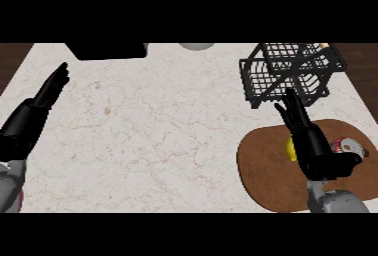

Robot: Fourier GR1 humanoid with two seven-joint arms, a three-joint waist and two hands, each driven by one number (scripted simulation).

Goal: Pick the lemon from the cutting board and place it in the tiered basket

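Head view: the right hand (314, 145) hangs over the round brown cutting board (269, 172) at the counter's right edge, its fingers straight and pointing toward the far edge, holding nothing. Under it, and mostly covered by it, lies the lemon (291, 150); only a narrow yellow strip shows at the hand's left side, on the board's middle part toward the far rim.

The step in hand appears to be the grasp. To do it well, the hand should settle so that thumb and fingers come down on opposite sides of the fruit, not on top of it, since a rounded thing will likely roll away across the board if nudged from one side. A red-and-white can (347, 146) lies just beside the hand on its right; closing there risks catching it. The black wire tiered basket (291, 72) stands beyond the board near the counter's far right corner, so the carry afterward is short and straight ahead.

The left hand (50, 90) rests open near the counter's left edge, fingers up.
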